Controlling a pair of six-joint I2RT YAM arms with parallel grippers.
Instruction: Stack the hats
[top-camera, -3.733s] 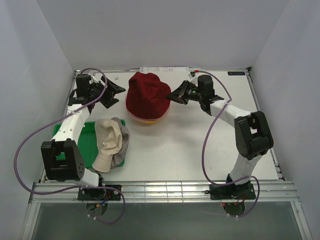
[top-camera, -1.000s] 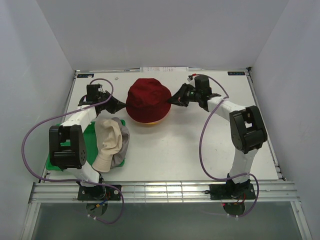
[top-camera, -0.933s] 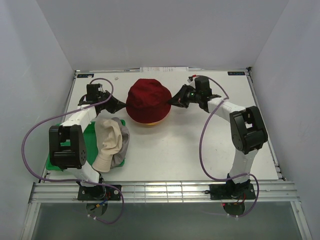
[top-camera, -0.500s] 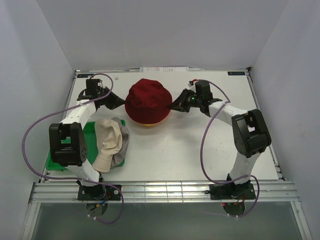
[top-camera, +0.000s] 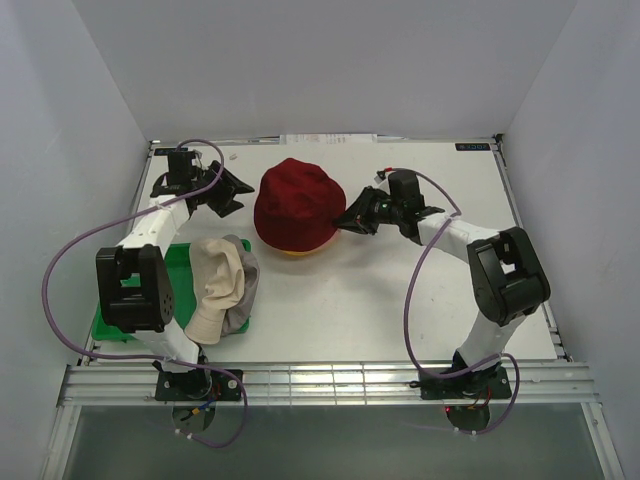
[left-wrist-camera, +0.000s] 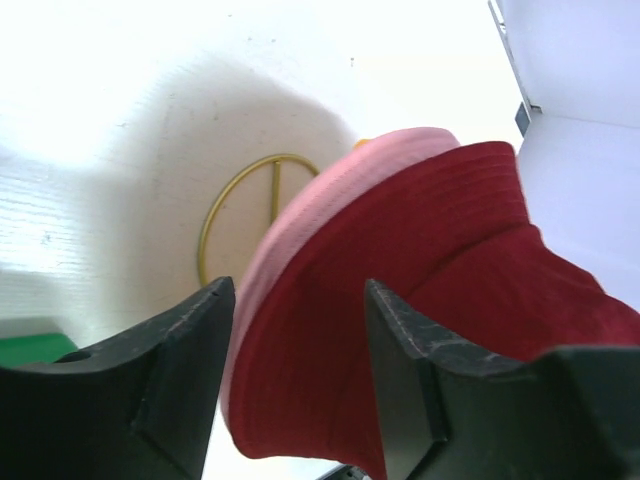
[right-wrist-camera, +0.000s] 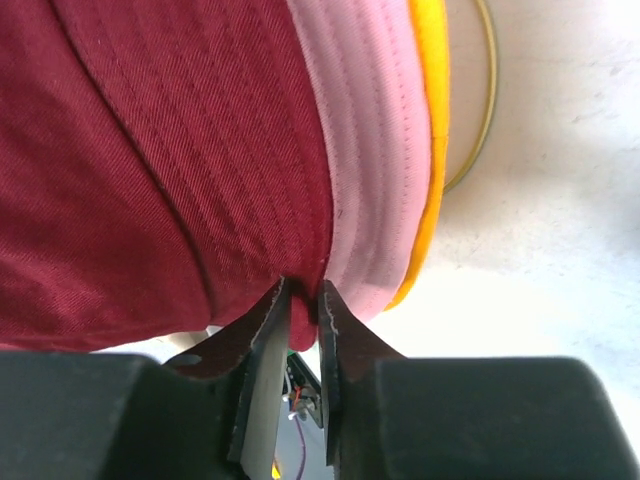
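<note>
The dark red hat sits on top of a pink hat and a yellow-orange hat, all over a gold wire stand. My right gripper pinches the red hat's brim on its right side; from above the right gripper touches the hat's edge. At the hat's left side my left gripper is open. In the left wrist view the red brim lies between the spread fingers without touching either. A cream-beige hat lies over a grey hat at the front left.
A green tray lies under the cream and grey hats at the table's left edge. White walls enclose the table at the back and on both sides. A slip of paper lies at the back edge.
My left gripper has opened, let go of the red hat's brim and drawn back a little to the left. The right gripper has shifted nearer, its jaws still on the brim.
</note>
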